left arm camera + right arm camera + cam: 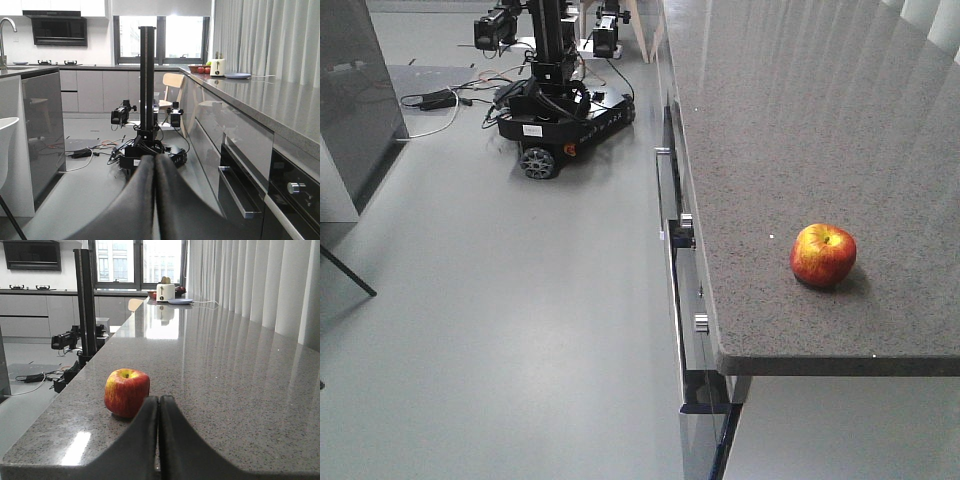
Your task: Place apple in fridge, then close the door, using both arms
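The apple (pixel 823 254), red with yellow streaks, stands upright on the speckled stone countertop (pixel 790 120) near its front edge. In the right wrist view the apple (pixel 126 392) sits just beyond and slightly left of my right gripper (pixel 159 399), which is shut with nothing in it. Its left finger covers the apple's lower right side. My left gripper (pixel 154 157) is shut and empty, out over the floor beside the cabinet fronts. The fridge and its door are out of view. Neither gripper shows in the front view.
A small wheeled black robot with a mast (pixel 555 110) stands on the floor amid cables. Drawer and oven handles (pixel 663 190) stick out below the countertop edge. A dark grey cabinet (pixel 355 100) is at the left. A toaster (pixel 165 291) sits at the counter's far end.
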Available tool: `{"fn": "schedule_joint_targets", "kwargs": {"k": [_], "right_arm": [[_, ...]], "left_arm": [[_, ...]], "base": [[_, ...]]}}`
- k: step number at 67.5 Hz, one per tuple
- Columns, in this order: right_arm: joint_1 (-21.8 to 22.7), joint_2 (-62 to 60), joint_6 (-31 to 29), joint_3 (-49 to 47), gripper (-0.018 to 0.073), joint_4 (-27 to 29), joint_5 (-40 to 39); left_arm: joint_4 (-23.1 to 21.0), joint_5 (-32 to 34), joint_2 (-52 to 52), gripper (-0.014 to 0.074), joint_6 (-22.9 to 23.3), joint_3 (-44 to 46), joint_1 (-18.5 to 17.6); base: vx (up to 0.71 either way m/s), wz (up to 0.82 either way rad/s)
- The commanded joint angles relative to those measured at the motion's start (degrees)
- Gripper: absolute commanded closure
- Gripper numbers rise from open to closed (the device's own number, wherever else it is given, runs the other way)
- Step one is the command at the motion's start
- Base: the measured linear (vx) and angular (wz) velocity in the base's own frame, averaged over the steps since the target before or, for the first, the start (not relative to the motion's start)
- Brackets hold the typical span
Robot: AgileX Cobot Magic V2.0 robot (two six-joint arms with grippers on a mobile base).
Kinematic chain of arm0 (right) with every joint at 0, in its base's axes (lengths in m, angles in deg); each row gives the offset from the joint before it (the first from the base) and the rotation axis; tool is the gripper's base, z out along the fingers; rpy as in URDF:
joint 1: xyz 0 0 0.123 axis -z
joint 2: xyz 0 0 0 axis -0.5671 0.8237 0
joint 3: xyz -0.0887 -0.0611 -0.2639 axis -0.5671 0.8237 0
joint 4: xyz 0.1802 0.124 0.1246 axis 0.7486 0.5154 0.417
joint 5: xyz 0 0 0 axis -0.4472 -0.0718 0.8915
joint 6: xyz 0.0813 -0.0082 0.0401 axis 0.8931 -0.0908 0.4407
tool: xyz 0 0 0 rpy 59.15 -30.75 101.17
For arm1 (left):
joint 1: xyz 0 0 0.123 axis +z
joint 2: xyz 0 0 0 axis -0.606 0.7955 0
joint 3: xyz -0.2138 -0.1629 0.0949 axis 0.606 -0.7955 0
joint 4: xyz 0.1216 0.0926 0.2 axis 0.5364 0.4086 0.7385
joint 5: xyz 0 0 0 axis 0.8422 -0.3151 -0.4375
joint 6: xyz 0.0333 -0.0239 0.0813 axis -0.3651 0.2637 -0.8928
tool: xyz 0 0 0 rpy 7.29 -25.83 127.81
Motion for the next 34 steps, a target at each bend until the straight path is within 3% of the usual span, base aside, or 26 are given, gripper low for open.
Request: {"fn": "schedule_joint_targets", "kwargs": {"k": [1,27,34], "right_arm": [[0.38,-0.46,-0.6,0.03,0.0561,-0.08,-4.44],[0.38,-0.46,-0.54,0.03,0.0561,-0.08,-4.61],[0.38,-0.46,3.5,0.03,0.0561,3.63,-4.95]], "left_arm": [[-0.41,4.3,-0.88,0.0602,0.45,-1.63,-0.24],[-0.41,4.3,-0.88,0.0602,0.45,-1.63,-0.24],[-0.41,4.3,-0.88,0.0602,0.45,-1.63,-0.24]], "base": [[0.0,0.0],[0.0,0.0],[0.0,0.0]]}}
